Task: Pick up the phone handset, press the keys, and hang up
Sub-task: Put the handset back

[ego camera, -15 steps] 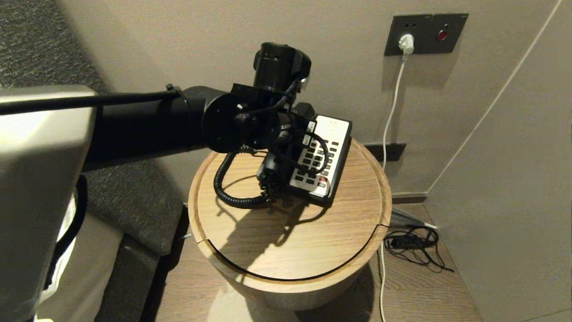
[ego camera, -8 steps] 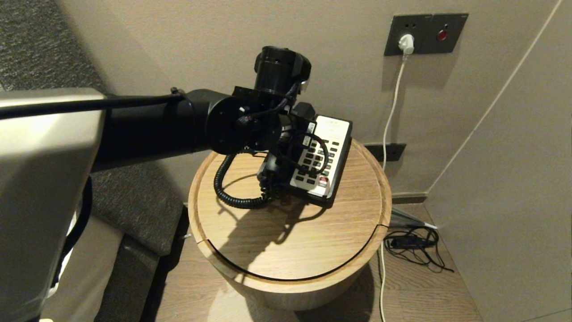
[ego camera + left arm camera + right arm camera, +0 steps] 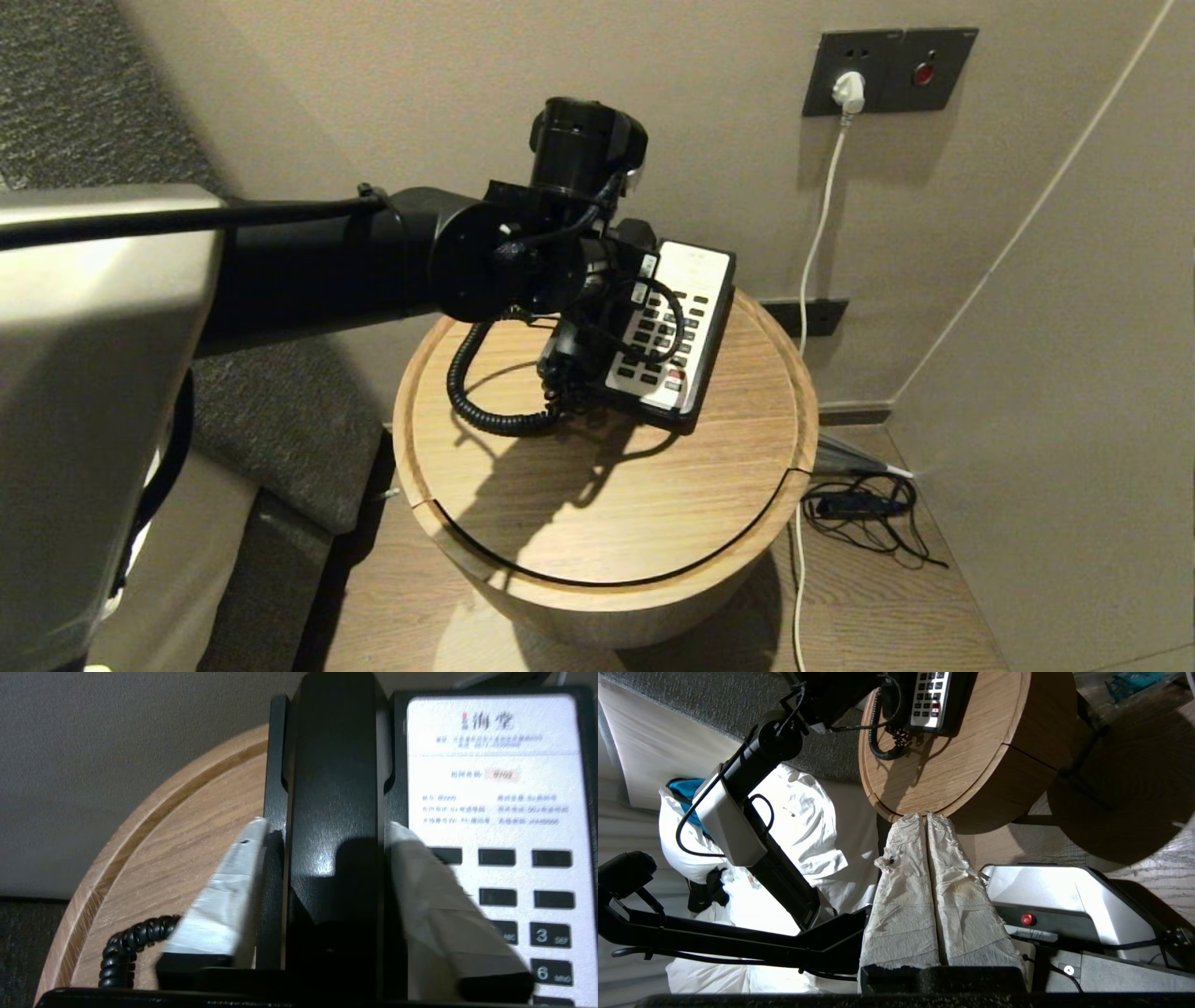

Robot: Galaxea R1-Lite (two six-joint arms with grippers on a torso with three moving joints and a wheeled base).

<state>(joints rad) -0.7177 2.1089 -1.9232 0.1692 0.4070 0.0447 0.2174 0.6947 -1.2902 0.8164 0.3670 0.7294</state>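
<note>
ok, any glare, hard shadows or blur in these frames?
Head view: the left arm throws a hard shadow across the round wooden table in front of the phone. Left wrist view: a glare spot on the black handset between the left claw fingers; faceplate print blurred. Right wrist view: right claw sharp, deep shadow beside the table.

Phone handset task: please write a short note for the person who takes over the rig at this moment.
Left gripper: at the phone, one finger on each side of the handset; it is opening, not gripping.
Right gripper: parked low beside the robot's base, fingers together, empty.
The handset lies in the cradle of the phone on the round wooden table; the coiled cord rests on the tabletop.
Done: left gripper is positioned on the handset.
Left: lift the handset, press the keys, hang up.
</note>
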